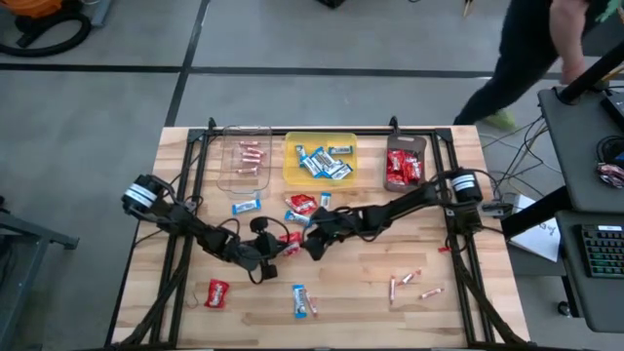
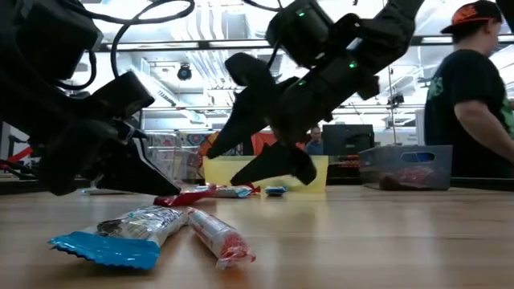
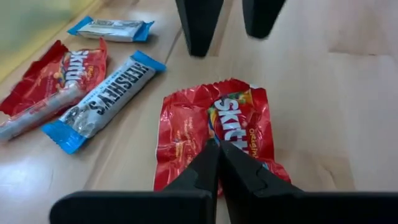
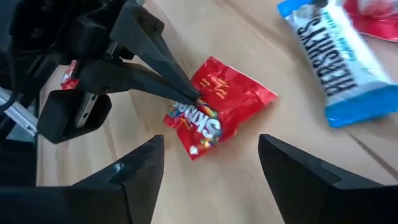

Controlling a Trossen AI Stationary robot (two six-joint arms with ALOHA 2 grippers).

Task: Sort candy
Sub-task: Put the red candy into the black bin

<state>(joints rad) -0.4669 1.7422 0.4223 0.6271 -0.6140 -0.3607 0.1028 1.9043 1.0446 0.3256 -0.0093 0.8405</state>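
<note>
A red candy packet [image 3: 211,134] lies flat on the wooden table near its middle [image 1: 292,239]. My left gripper [image 3: 217,149] is shut, with its tips on the packet. My right gripper [image 4: 214,171] stands open a little above the table on the packet's far-right side; its two fingers [image 3: 199,25] point slantwise down toward the packet without touching it. Close by lie a blue-and-white bar [image 3: 102,93] and another red packet [image 3: 56,81]. Other candy lies scattered over the table. My left gripper rests its shut fingertips on the packet's printed top face [image 4: 189,102], near one end. The fingers come slanting down from the table's left. The packet lies flat on the table under them. Whether a crease of wrapper is caught between the tips, I cannot tell.
At the far edge stand a clear tray [image 1: 244,156], a yellow tray [image 1: 320,159] and a dark tray [image 1: 405,164], each holding candy. Loose sweets lie near the front: a red packet [image 1: 217,292], a blue bar [image 1: 300,300], pinkish sticks [image 1: 409,283]. A person [image 1: 526,58] stands beyond the far right corner.
</note>
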